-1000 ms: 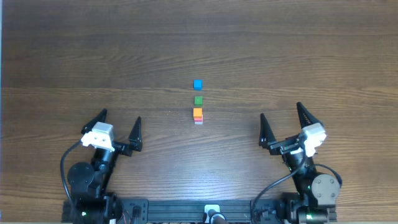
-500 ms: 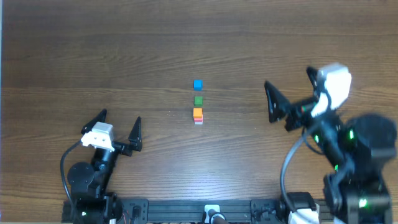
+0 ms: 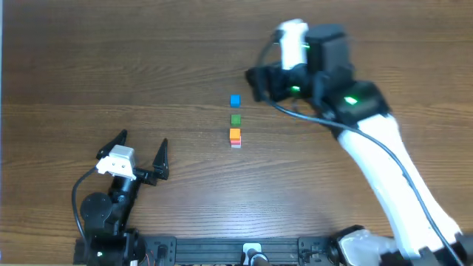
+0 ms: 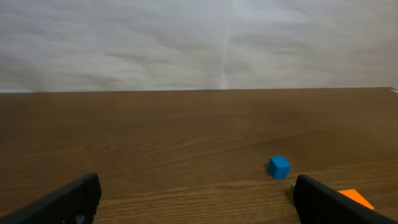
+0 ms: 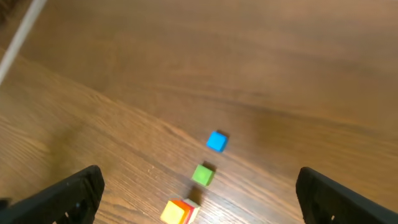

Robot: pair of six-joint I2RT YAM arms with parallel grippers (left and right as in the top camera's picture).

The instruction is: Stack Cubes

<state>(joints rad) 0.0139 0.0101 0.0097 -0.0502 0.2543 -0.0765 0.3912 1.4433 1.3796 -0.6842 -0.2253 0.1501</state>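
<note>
Three things stand in a short line at mid-table: a blue cube [image 3: 235, 100] farthest from the arms, a green cube [image 3: 236, 119], and an orange cube [image 3: 235, 134] sitting on a red one. My right gripper [image 3: 256, 85] is raised, just right of the blue cube in the top view. It is open, and its wrist view looks down on the blue cube [image 5: 216, 141], green cube [image 5: 203, 175] and orange cube [image 5: 176, 211] between widely spread fingers [image 5: 74, 193]. My left gripper [image 3: 140, 151] rests open near its base, with the blue cube [image 4: 279, 167] ahead of it.
The wooden table [image 3: 111, 66] is bare around the cubes. A pale wall [image 4: 199, 43] stands beyond the table's far edge.
The right arm has risen from its rest spot at the lower right and swung up and left to hang by the cubes. The left arm and the cubes have not moved.
</note>
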